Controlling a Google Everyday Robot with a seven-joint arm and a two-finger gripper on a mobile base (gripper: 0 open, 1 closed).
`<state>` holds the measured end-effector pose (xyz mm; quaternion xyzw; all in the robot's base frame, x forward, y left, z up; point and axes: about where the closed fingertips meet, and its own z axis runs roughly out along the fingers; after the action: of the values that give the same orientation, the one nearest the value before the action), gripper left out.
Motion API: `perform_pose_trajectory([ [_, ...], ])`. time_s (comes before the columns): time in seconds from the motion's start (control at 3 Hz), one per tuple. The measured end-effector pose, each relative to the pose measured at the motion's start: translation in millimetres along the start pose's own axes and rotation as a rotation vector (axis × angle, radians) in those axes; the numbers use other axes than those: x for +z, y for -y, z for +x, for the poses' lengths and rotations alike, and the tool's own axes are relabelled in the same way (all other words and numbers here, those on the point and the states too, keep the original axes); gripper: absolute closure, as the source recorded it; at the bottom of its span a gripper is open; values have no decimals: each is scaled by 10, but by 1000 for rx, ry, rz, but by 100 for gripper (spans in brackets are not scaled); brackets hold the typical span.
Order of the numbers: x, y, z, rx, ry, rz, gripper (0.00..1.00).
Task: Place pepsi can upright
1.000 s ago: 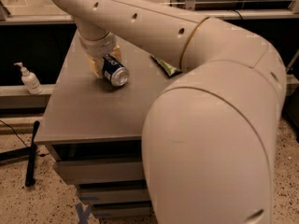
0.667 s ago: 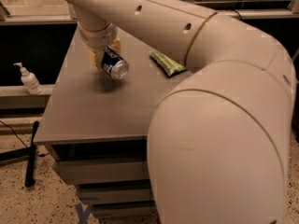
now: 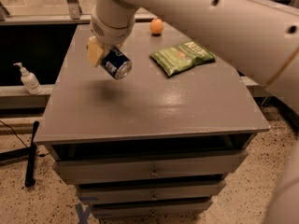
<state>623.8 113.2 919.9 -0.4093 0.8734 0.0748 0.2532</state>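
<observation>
The pepsi can (image 3: 117, 64) held over the table (image 3: 140, 111)
In the camera view, the pepsi can was held tilted in the tightly closed gripper (image 3: 105, 56), above the table's left side. It could be rolled away if let go tilted.

Jaws, pepsi can (image 3: 117, 65) higher above table (image 3: 159, 113)

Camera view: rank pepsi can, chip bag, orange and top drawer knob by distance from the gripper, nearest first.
1. pepsi can: held tilted in the gripper, raised at left.
2-3. chip bag, to the right, and orange, at the back: too close to call.
4. top drawer knob: on the front, low down.
</observation>
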Motion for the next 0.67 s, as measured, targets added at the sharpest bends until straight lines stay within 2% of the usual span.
perform_pose_trajectory([
  [0.33, 15, -263, 222, -44, 122, -135, 100],
  [0.67, -177, -86, 242, -28, 227, -137, 100],
])
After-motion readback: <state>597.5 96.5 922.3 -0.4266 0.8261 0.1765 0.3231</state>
